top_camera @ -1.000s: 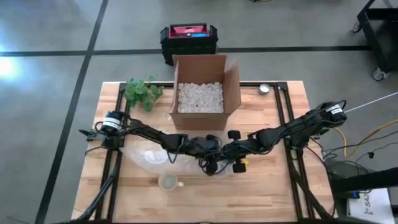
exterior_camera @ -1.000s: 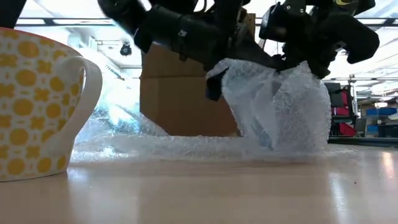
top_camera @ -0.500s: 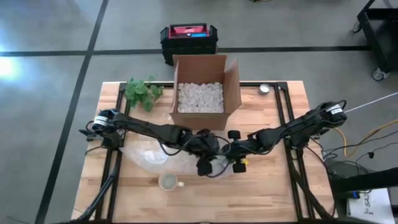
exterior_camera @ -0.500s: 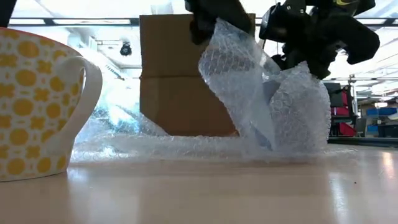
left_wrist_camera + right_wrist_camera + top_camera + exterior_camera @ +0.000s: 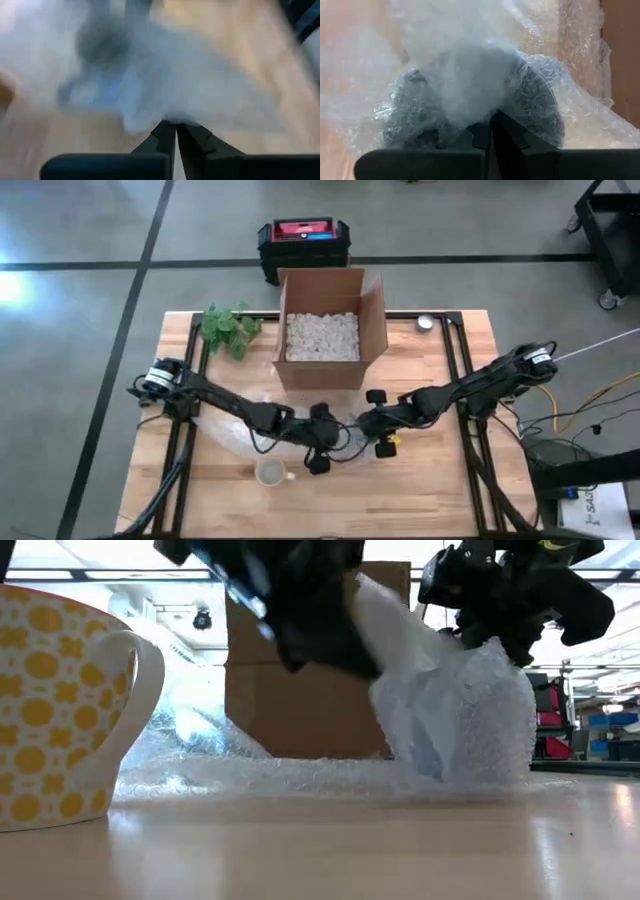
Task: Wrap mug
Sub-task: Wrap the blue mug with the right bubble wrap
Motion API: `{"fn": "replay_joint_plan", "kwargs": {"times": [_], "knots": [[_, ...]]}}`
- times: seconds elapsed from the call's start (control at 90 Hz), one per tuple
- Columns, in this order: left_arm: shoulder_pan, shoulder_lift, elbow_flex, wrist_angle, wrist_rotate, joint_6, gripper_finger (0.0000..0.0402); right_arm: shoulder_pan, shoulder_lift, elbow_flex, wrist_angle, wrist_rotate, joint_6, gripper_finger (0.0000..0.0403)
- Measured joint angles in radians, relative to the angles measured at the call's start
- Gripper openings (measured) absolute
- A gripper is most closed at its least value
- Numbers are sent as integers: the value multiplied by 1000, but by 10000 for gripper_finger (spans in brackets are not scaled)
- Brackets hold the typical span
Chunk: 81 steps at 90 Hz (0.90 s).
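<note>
**A:** What is the biggest thing on the wooden table (image 5: 440,480)?

**B:** The cardboard box (image 5: 331,328) at the back. It is open and full of white packing peanuts (image 5: 322,336). A green plant (image 5: 228,328) lies beside it.

**A:** And the bubble wrap (image 5: 440,730)?

**B:** It is spread in front of the box, with one end bunched up high. The left gripper (image 5: 325,442) is pinched tight on a fold of it. The right gripper (image 5: 362,423) is squeezed closed on the wrap too, just beside the left one.

**A:** Where is the mug (image 5: 270,472)?

**B:** It is white with yellow dots. It stands upright near the front edge, by the wrap's edge, and nothing is around it.
</note>
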Motion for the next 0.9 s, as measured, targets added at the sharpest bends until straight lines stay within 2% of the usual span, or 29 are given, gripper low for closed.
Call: {"fn": "replay_joint_plan", "kwargs": {"times": [0.1, 0.278, 0.456, 0.544, 0.733, 0.844, 0.9], "knots": [[26, 4, -18, 137, -1, 24, 1, 0, 3, 0, 3, 0, 0, 2], [46, 25, -25, 241, 2, 74, 1, 0, 10, 0, 12, -13, -6, 2], [55, 124, -23, 341, 6, 81, 1, -2, 3, 12, 2, -22, 2, 2], [58, 172, -8, 362, 22, 66, 1, -1, -20, 63, -75, -32, 11, 2], [59, 192, 9, 360, 43, 50, 1, 0, -70, 220, -374, -30, 9, 2], [59, 192, 12, 357, 43, 49, 1, 0, -78, 236, -314, -33, -12, 2], [59, 192, 12, 356, 43, 48, 1, 0, -73, 214, -224, -44, -20, 2]]}}
